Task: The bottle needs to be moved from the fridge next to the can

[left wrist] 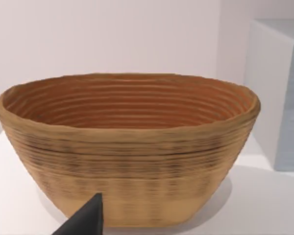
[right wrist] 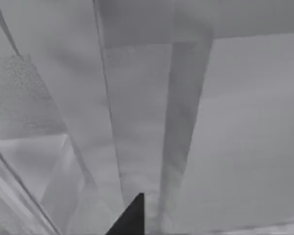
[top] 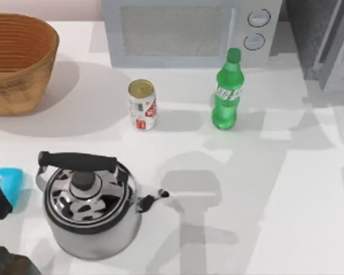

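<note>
Top view, left to right: a wicker basket at the bench's far left, the can upright in front of the microwave, then the bottle upright well right of it, out of the fridge. Judged, placement looks done. Green, translucent, pale label band, green cap. Whether either arm's fingers are released or clenched, I cannot tell.

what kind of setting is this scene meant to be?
Likely a rendered kitchen counter: a white table carrying a microwave, a steel kettle, a fridge at the right, plus a can and bottle.
</note>
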